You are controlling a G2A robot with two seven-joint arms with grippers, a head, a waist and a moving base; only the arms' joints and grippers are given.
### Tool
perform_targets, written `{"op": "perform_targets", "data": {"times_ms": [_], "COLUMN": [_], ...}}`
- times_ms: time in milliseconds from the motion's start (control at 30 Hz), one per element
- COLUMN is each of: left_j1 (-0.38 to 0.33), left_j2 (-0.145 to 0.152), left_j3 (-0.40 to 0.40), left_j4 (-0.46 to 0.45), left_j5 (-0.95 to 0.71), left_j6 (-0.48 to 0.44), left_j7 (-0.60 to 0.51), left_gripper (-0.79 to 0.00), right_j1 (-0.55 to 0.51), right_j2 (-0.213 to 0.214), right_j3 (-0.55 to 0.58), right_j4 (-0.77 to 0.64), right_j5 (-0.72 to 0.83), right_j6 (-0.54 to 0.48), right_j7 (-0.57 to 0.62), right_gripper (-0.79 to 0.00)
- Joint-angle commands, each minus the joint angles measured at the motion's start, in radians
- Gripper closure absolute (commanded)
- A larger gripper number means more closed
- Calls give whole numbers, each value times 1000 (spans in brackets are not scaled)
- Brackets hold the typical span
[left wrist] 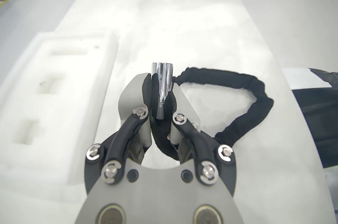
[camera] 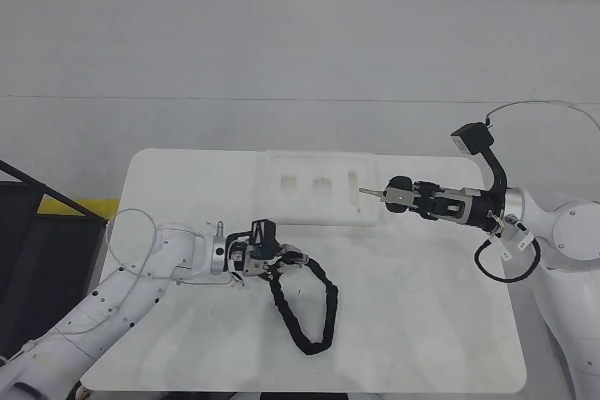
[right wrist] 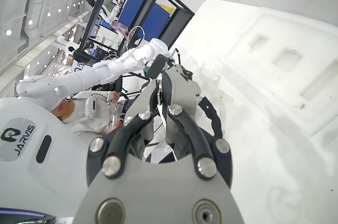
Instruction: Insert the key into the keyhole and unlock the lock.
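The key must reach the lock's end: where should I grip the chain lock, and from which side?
The chrome cylinder, clamped across its round sides from the chain end, as the left end effector holds it: its free end pokes out beyond the grip, open to the key in the right end effector. The black chain looks limp.

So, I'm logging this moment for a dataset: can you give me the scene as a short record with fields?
left claw: shut on the chrome lock cylinder, well above the table
right claw: shut on the key, over one end of the foam tray
key: sticks out ahead of the right claw, apart from the chrome lock cylinder
black cable loop: hangs from the left claw, joined to the cylinder
task state: key not yet inserted
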Motion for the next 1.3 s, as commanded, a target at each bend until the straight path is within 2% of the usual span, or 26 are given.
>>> {"op": "perform_targets", "data": {"times_ms": [0, 200, 433, 667, 867, 1067, 1267], "left_j1": [14, 48, 32, -26, -75, -142, -218], "left_j2": [13, 37, 54, 76, 104, 122, 119], "left_j3": [-40, -133, -164, -174, -169, -122, -57], "left_j4": [-37, -115, -200, -253, -284, -302, -300], "left_j5": [-4, -35, -61, -81, -109, -155, -209], "left_j6": [-29, -87, -87, -87, -87, -87, -87], "left_j7": [30, 88, 124, 100, 5, -93, -117], "left_gripper": [0, 0, 0, 0, 0, 0, 0], "right_j1": [0, 0, -4, 17, 19, 10, 1], "right_j2": [0, 0, 2, 17, 34, 45, 56], "right_j3": [0, 0, -1, 29, 41, 36, 52], "right_j4": [0, 0, -31, -179, -308, -417, -517], "right_j5": [0, 0, -24, -68, -173, -236, -290], "right_j6": [0, 0, 17, 189, 349, 458, 570], "right_j7": [0, 0, -8, 32, 91, 109, 112], "right_gripper": [0, 0, 0, 0, 0, 0, 0]}}
